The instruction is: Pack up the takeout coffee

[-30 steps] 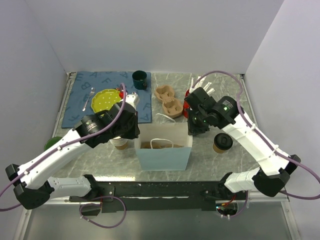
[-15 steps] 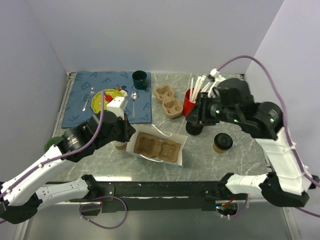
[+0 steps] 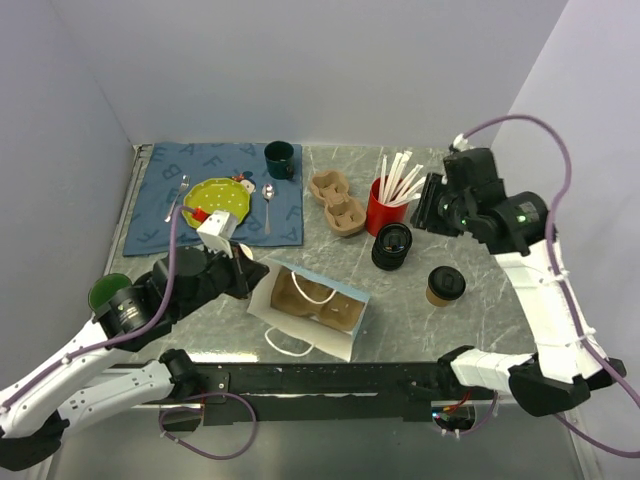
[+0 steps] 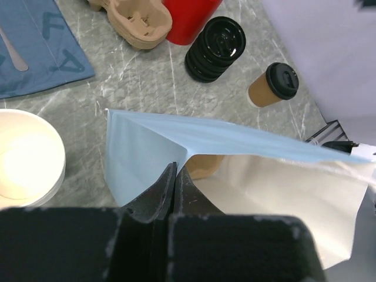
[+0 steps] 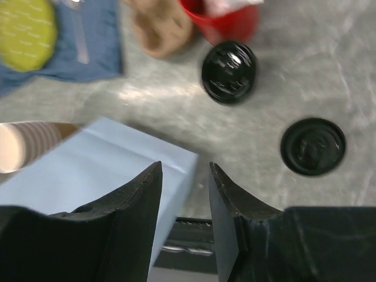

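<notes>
The takeout coffee [image 3: 444,285], a brown paper cup with a black lid, stands on the marble right of centre; it also shows in the left wrist view [image 4: 275,86] and the right wrist view [image 5: 312,147]. A light blue paper bag [image 3: 310,310] is tilted at front centre, its mouth showing a brown cup carrier inside. My left gripper [image 3: 245,275] is shut on the bag's rim [image 4: 235,170], jaws pinched together on the paper. My right gripper [image 3: 430,205] hangs high above the table, open and empty [image 5: 185,170], well apart from the coffee.
A stack of black lids [image 3: 392,245] and a red cup of straws [image 3: 383,210] stand behind the coffee. Cup carriers [image 3: 338,203], a green mug [image 3: 279,158], a blue mat [image 3: 160,195] with a yellow-green plate [image 3: 218,200] lie behind. Lidless paper cups [image 4: 23,158] sit left of the bag.
The bag went from upright to tilted toward the front left, held by my left gripper. My right gripper left the bag and rose back to the right.
</notes>
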